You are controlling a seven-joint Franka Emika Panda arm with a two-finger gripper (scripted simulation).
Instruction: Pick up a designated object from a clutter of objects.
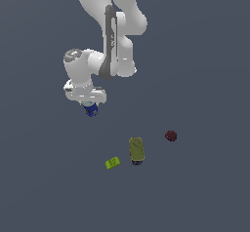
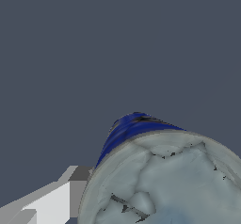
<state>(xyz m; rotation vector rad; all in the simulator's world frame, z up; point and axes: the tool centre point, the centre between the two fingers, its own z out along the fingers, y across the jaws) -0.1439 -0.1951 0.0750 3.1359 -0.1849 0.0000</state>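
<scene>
The small blue can (image 1: 91, 110) sits right under the white hand of my arm, at the exterior view's left, apart from the other items. My gripper (image 1: 90, 106) is closed around it, and the fingers are mostly hidden by the hand and the can. In the wrist view the can's pale grey-white lid (image 2: 164, 180) fills the frame close up, with its blue side (image 2: 124, 129) showing behind it. One pale finger (image 2: 52, 202) presses against the can's side. The other finger is out of frame.
The olive-yellow oblong container (image 1: 136, 149) lies lower in the exterior view, to the right of the can. A lime-green block (image 1: 113, 163) lies just to its left. A dark red round lump (image 1: 171, 136) lies farther right. The ground is plain dark grey.
</scene>
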